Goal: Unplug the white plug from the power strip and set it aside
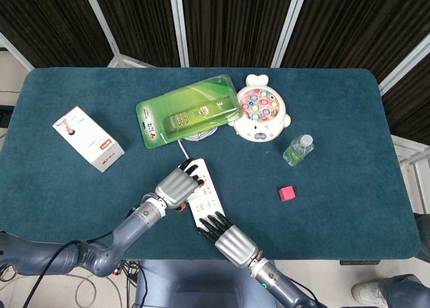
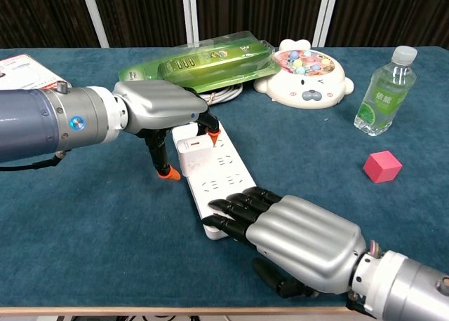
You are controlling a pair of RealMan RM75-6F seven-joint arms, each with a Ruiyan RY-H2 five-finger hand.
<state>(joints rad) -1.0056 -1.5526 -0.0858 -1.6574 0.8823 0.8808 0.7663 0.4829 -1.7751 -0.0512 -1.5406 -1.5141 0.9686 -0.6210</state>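
— White plug [image 2: 192, 146]: where is it?

— Seated in the far end of the power strip [image 2: 214, 174], just left of centre in the chest view. In the head view my own hand hides it.

— What is your left hand [image 2: 165, 111] doing?

— It hangs over that end, fingers apart, one orange fingertip [image 2: 213, 133] down on the strip just beside the plug and the thumb low on the strip's left side. Nothing is held; I judge it is straddling the plug to pinch it from both sides.

— And the right hand [image 2: 298, 237]?

— Lower centre of the frame, palm down, fingers flat on the strip's near end (pinning it, I reckon, so the strip won't lift when I pull). It holds nothing.

— Where could the plug go?

— Bare tabletop [image 1: 349, 133] lies to the right, between the green package [image 1: 189, 111] and the pink cube [image 1: 287, 193].
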